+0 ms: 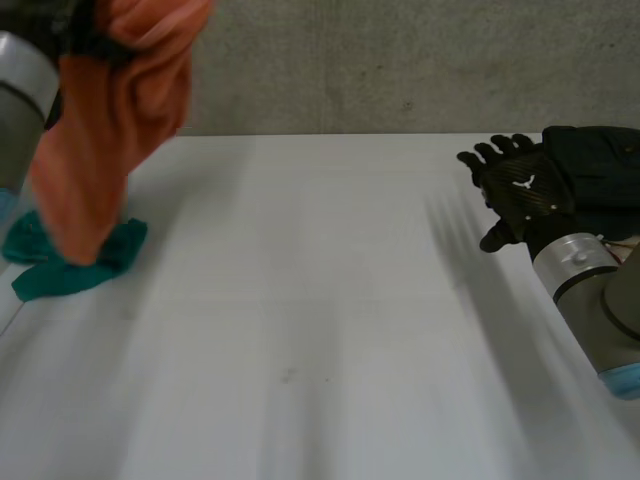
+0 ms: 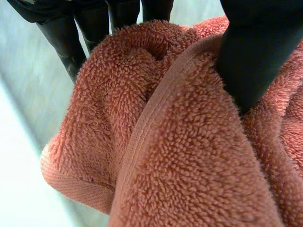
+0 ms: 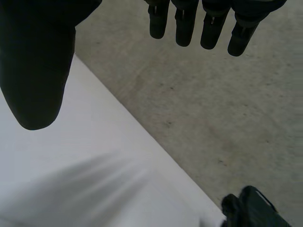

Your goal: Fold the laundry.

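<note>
My left robot hand [image 2: 255, 52] is clenched on the orange towel [image 1: 110, 130], the thumb pressed into its pile. The towel hangs below the hand, its low end at a teal cloth [image 1: 60, 265] lying on the white surface [image 1: 320, 330]. My right robot hand [image 1: 525, 190] hovers well apart, fingers [image 3: 184, 23] straight, holding nothing.

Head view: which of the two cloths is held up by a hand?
The orange terry towel, gripped by the left hand; the teal cloth lies on the white table.
</note>
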Controlling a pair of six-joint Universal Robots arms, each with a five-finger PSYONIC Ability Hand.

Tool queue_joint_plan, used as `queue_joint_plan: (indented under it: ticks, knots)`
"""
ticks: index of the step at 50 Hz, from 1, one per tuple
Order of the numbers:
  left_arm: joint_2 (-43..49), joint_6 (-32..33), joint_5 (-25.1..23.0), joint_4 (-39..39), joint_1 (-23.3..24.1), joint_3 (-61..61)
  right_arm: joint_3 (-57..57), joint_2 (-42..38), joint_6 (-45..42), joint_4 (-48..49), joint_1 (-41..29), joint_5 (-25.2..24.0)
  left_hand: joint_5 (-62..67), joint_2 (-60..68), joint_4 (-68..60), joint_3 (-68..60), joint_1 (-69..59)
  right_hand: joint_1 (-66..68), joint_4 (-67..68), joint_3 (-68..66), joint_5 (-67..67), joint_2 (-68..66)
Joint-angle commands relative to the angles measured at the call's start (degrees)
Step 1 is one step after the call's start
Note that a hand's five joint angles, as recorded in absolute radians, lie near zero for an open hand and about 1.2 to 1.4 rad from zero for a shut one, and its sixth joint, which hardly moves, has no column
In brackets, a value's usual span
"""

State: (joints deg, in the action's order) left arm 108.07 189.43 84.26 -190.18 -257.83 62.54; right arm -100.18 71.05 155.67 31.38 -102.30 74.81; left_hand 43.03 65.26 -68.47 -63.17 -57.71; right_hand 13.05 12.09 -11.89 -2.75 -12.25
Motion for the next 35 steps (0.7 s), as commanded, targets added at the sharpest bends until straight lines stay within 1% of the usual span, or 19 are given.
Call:
queue_joint_plan:
  ticks: [1, 5, 6, 9, 10, 13, 14, 17, 18, 19, 21, 25, 26, 29, 30, 31, 33, 34, 35]
  knots:
    - [-4.4, -2.1, 0.4, 0.3, 12.2, -0.5, 0.3, 0.1, 0.5, -0.2, 2.3, 1.3, 27.0, 14.7, -11.5, -16.8, -22.3, -3.1, -2.1, 1.9, 2.8, 2.3]
    - [-0.6, -1.1, 0.0, 1.5, 17.8, 1.4, 0.9, 0.5, 1.2, -0.4, 3.5, 1.3, 27.0, 14.7, -11.5, -16.8, -22.3, -3.1, -2.1, 1.9, 2.8, 2.3]
    - [1.9, -0.1, -0.1, 2.4, 19.7, 3.0, 0.9, 0.6, 1.4, -0.5, 3.8, 1.4, 27.0, 14.7, -11.5, -16.8, -22.3, -3.1, -2.1, 1.9, 2.8, 2.3]
    - [6.4, 1.4, -0.1, 3.7, 22.6, 5.5, 1.8, 0.8, 2.8, -1.2, 4.8, 1.4, 27.0, 14.7, -11.5, -16.8, -22.3, -3.1, -2.1, 1.9, 2.8, 2.3]
    - [10.2, 2.5, 0.0, 4.1, 24.3, 7.0, 2.1, 0.8, 3.2, -1.4, 5.1, 1.5, 27.0, 14.7, -11.5, -16.8, -22.3, -3.1, -2.1, 1.9, 2.8, 2.3]
    - [15.2, 3.8, 0.0, 4.1, 26.4, 8.6, 3.3, 0.5, 4.3, -2.6, 6.1, 2.0, 27.0, 14.7, -11.5, -16.8, -22.3, -3.1, -2.1, 1.9, 2.8, 2.3]
    - [17.9, 4.0, -0.1, 4.4, 27.6, 9.3, 3.7, 0.2, 4.4, -3.2, 6.3, 2.1, 9.5, -2.7, 5.9, 0.6, -4.8, -3.1, -2.1, 1.9, 2.8, 2.3]
    - [19.6, 4.4, 0.2, 4.7, 29.2, 10.1, 5.2, -0.6, 4.3, -6.1, 6.5, 2.9, -38.8, -51.0, 54.2, 48.9, 43.5, -3.1, -2.1, 1.9, 2.8, 2.3]
    - [19.5, 4.4, 0.6, 4.7, 29.8, 10.4, 5.6, -0.9, 4.2, -7.1, 6.4, 3.0, -43.0, -55.3, 58.5, 53.2, 47.7, -3.1, -2.1, 1.9, 2.8, 2.3]
    - [19.1, 4.4, 0.9, 4.7, 29.8, 10.7, 5.9, -1.0, 4.1, -8.2, 6.4, 3.1, -43.0, -55.3, 58.5, 53.2, 47.7, -3.1, -2.1, 1.9, 2.8, 2.3]
    - [17.4, 4.4, 1.8, 4.6, 29.5, 11.1, 6.7, -0.7, 3.8, -11.4, 6.2, 3.1, -43.0, -55.3, 58.5, 53.2, 47.7, -3.1, -2.1, 1.9, 2.8, 2.3]
    - [8.5, 3.7, 4.2, 4.2, 25.8, 13.7, 7.9, 0.8, 3.9, -16.5, 5.8, 1.9, -43.0, -55.3, 58.5, 53.2, 47.7, -3.1, -2.1, 1.9, 2.8, 2.3]
    - [5.0, 3.3, 4.5, 4.1, 23.8, 15.2, 8.2, 1.3, 3.8, -17.6, 5.5, 1.4, -43.0, -55.3, 58.5, 53.2, 47.7, -3.1, -2.1, 1.9, 2.8, 2.3]
    - [0.4, 2.4, 3.8, 3.9, 20.6, 17.4, 9.1, 2.1, 2.7, -21.9, 4.6, -2.0, -43.0, -55.3, 58.5, 53.2, 47.7, -3.1, -2.1, 1.9, 2.8, 2.3]
    - [-2.3, 1.6, 2.5, 4.2, 18.1, 19.3, 9.7, 2.3, 1.1, -24.3, 4.4, -4.5, -43.0, -55.3, 58.5, 53.2, 47.7, -3.1, -2.1, 1.9, 2.8, 2.3]
    - [-3.1, 1.3, 1.8, 4.4, 17.2, 20.0, 9.7, 2.3, 1.0, -24.3, 4.4, -4.5, -43.0, -55.3, 58.5, 53.2, 47.7, -3.1, -2.1, 1.9, 2.8, 2.3]
    - [-5.2, 0.9, -1.3, 5.5, 14.3, 22.4, 10.9, 2.0, -4.9, -31.6, 4.4, -9.7, -43.0, -55.3, 58.5, 53.2, 47.7, -3.1, -2.1, 1.9, 2.8, 2.3]
    - [-5.7, 0.8, -2.7, 6.0, 13.2, 23.1, 11.0, 2.0, -5.4, -32.3, 4.3, -9.9, -43.0, -55.3, 58.5, 53.2, 47.7, -3.1, -2.1, 1.9, 2.8, 2.3]
    - [-5.9, 0.8, -5.6, 7.0, 11.1, 24.8, 11.2, 1.8, -6.9, -33.9, 4.3, -10.6, -43.0, -55.3, 58.5, 53.2, 47.7, -3.1, -2.1, 1.9, 2.8, 2.3]
